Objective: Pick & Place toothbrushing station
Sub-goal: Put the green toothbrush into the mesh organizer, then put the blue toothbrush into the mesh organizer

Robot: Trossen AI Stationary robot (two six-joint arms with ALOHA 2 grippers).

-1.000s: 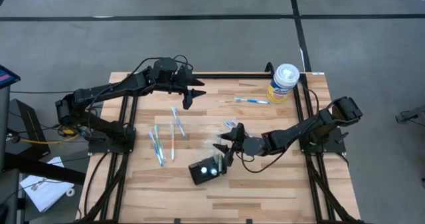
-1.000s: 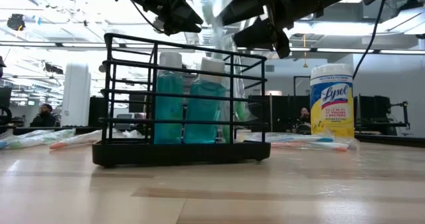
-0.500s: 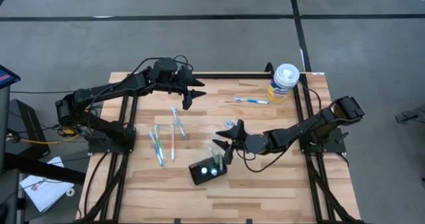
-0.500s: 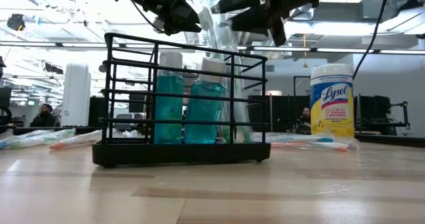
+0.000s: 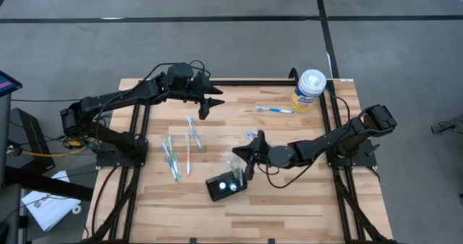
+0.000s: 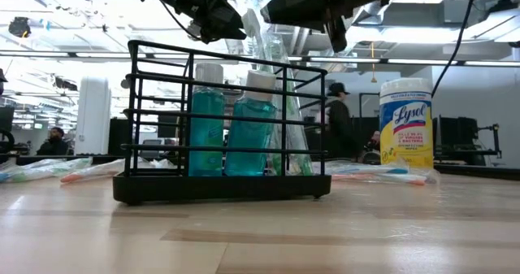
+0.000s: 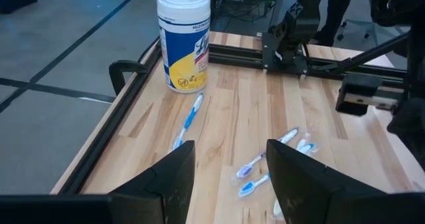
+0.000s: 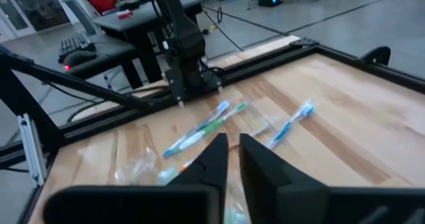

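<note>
The toothbrushing station (image 5: 225, 185) is sitting near the front middle of the wooden table (image 5: 289, 208), and from table level it's showing up as a black wire caddy (image 6: 223, 128) with two teal bottles (image 6: 207, 132) standing in it. The right gripper (image 5: 244, 159) is hanging right above the caddy's back corner, fingers (image 8: 219, 159) pinched nearly together with only a thin slot between them. A wrapped toothbrush (image 6: 276, 103) is poking up out of the caddy just under it, so my guess is it's dropping brushes into the holder, but I honestly can't tell if it's actually gripping that one or only closing near it. The left gripper (image 5: 208, 99) is parking up near the back left of the table with its fingers (image 7: 174, 177) spread apart and nothing between them, probably keeping out of the way. More toothbrushes (image 5: 179, 151) are lying loose on the left half, one blue toothbrush (image 5: 273, 109) is sitting beside the Lysol wipes canister (image 5: 309, 89) at the back right corner, likely waiting for pickup.
</note>
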